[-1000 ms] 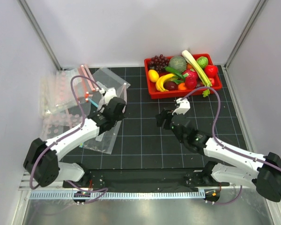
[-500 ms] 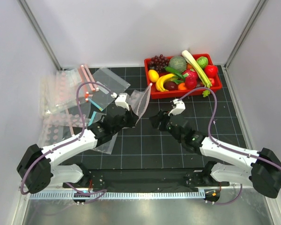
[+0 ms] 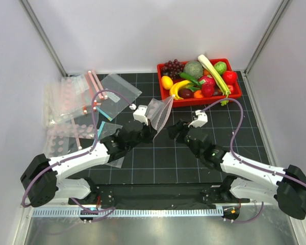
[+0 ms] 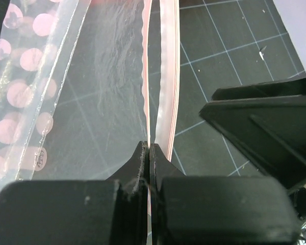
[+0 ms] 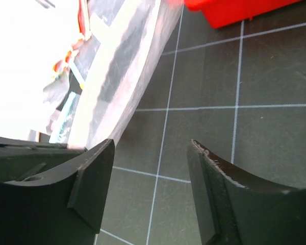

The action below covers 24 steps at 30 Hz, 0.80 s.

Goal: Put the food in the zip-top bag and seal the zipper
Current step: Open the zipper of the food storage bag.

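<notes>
- My left gripper (image 4: 149,153) is clenched on the thin pinkish-white zipper strip (image 4: 163,76) of the clear, soft plastic zip-top bag (image 3: 159,111). The bag is lifted off the table near its middle and slants toward 1 o'clock.
- My right gripper (image 5: 150,168) is released and holds nothing, jaws apart, just beside the bag at its 4 o'clock.
- The toy food, including the long pale-green celery stalk (image 3: 214,71) and the yellow lemon (image 3: 167,82), lies in the red plastic tray (image 3: 204,101) at 1 o'clock. None of it is bagged.
- I judge the step in hand to be opening the bag's mouth. Next, my right fingers need to pinch the free lip alone and draw it away from my left grip.
</notes>
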Each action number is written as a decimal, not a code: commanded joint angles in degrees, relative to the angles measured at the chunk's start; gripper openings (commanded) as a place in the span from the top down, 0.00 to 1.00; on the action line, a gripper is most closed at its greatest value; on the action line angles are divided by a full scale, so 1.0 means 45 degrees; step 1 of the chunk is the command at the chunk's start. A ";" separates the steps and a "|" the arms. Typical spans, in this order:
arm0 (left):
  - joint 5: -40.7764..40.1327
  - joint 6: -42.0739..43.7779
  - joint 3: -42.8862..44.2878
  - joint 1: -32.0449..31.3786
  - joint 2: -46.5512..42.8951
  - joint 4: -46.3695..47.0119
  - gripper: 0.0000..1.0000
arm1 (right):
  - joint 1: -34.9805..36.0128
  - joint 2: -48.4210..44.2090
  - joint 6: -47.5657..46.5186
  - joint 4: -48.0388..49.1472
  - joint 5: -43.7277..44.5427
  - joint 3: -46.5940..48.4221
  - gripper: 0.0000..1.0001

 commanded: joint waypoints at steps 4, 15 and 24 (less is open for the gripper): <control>-0.0525 0.0489 0.0697 -0.0556 0.0300 0.0544 1.00 | -0.0013 -0.0806 0.0355 0.0749 0.1238 -0.0212 0.34; -0.1539 0.1309 0.0912 -0.2040 0.0242 0.0680 1.00 | 0.0007 -0.0220 0.0550 -0.0013 0.2078 0.0257 0.38; -0.4018 0.1779 0.1166 -0.3291 0.0183 0.0350 1.00 | -0.0013 -0.0122 0.0473 -0.0657 0.2430 0.0550 0.77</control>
